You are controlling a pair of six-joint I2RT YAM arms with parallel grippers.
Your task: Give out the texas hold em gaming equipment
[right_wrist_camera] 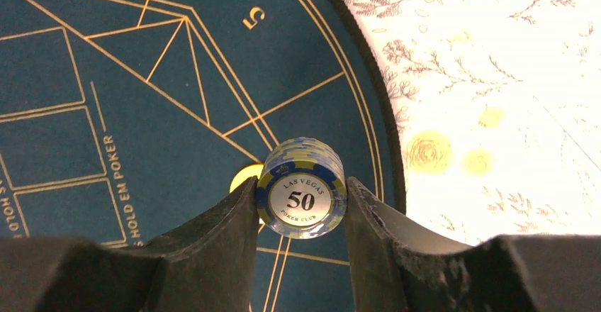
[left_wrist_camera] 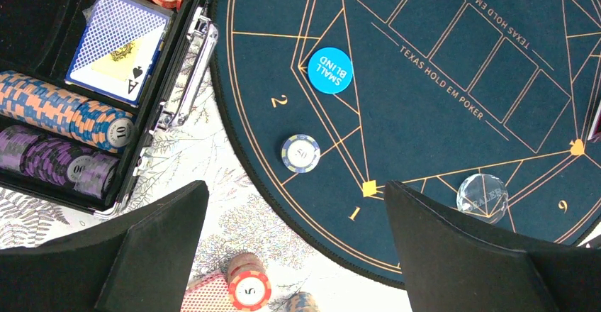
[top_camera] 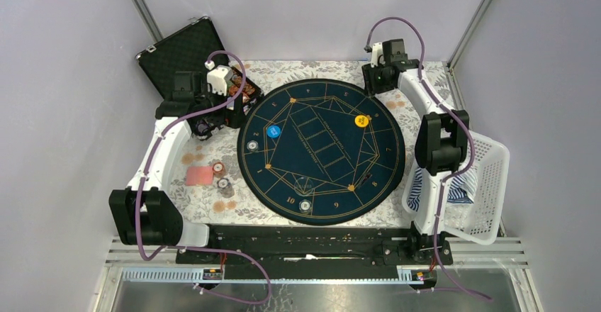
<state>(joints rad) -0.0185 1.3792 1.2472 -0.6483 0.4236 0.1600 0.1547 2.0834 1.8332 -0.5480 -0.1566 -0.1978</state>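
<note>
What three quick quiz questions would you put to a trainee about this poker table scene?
1. True or false: the right end effector grips a stack of chips marked 50.
2. Which words are printed on the blue disc? A: Big blind. B: Small blind. C: Dealer.
3. Complete the sentence: the left end effector is ____ (open or shut), with nothing between its fingers.

Key: 1 true; 2 B; 3 open.
</note>
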